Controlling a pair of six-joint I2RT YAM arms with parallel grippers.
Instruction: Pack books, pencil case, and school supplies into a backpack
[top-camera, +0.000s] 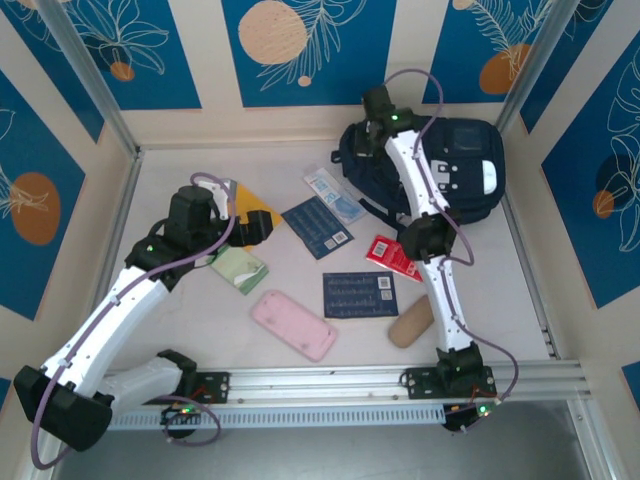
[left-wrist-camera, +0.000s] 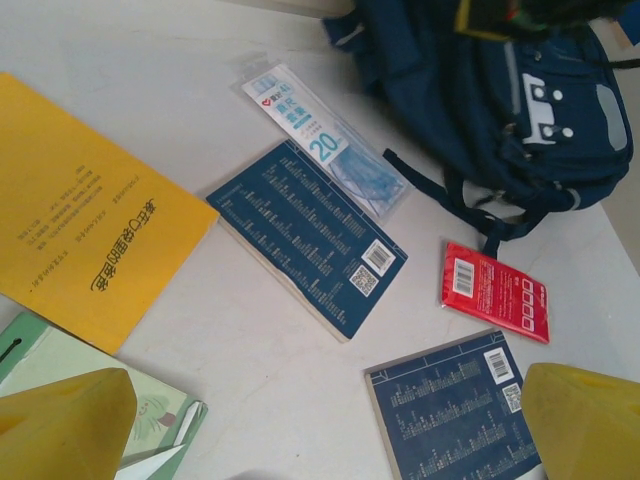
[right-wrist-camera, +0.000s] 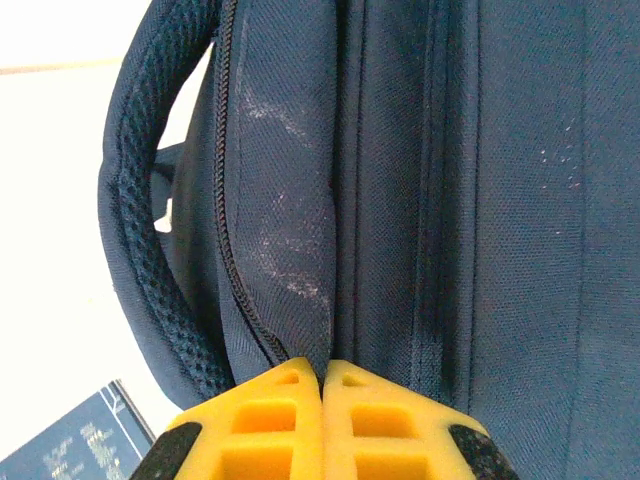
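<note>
Right end effector (right-wrist-camera: 322, 378) seemingly pinches backpack (right-wrist-camera: 420, 200) fabric; left end effector (left-wrist-camera: 322, 425) gapes empty.

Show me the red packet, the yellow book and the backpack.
red packet (left-wrist-camera: 495, 292), left wrist view, its middle.
yellow book (left-wrist-camera: 90, 235), left wrist view, cover centre.
backpack (top-camera: 470, 146), top external view, front panel.
</note>
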